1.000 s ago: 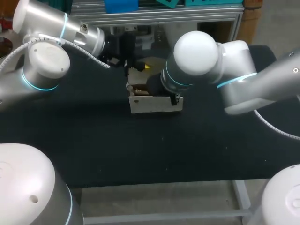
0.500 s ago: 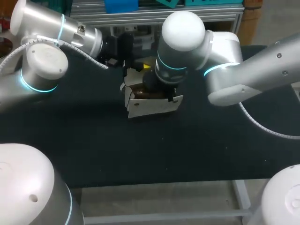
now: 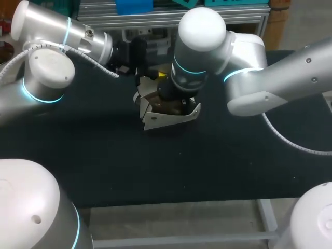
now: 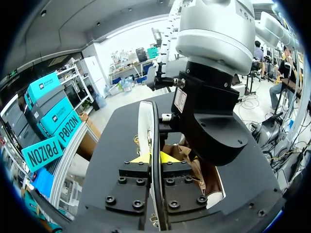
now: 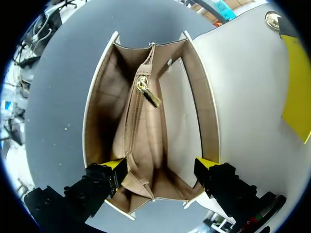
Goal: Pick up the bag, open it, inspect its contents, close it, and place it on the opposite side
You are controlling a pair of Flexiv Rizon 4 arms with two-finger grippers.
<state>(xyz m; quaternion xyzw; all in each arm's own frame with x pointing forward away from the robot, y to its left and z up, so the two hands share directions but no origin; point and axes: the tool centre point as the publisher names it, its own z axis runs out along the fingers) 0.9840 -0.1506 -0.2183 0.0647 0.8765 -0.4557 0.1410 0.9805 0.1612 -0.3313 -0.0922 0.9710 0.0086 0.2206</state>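
Observation:
The white bag (image 3: 165, 119) stands open in the middle of the black table (image 3: 155, 166). My left gripper (image 4: 151, 158) is behind it, shut on the edge of the raised white flap (image 4: 144, 124). My right gripper (image 5: 159, 167) points steeply down into the bag's mouth, open wide, one yellow tip by each side wall. Between its fingers I see the tan lining (image 5: 146, 141) with a middle zip pocket and a gold zip pull (image 5: 146, 94). I see nothing loose in the compartments. From the head view the right wrist (image 3: 179, 88) hides most of the opening.
An aluminium frame (image 3: 171, 21) runs along the table's far edge right behind the bag. Bare black table lies to the left, right and front of the bag. Both arms crowd over the bag's place.
My right gripper has gone from shut to wide open inside the bag's mouth. The right arm stayed over the bag, and the bag's front tilted slightly. The left gripper kept its hold.

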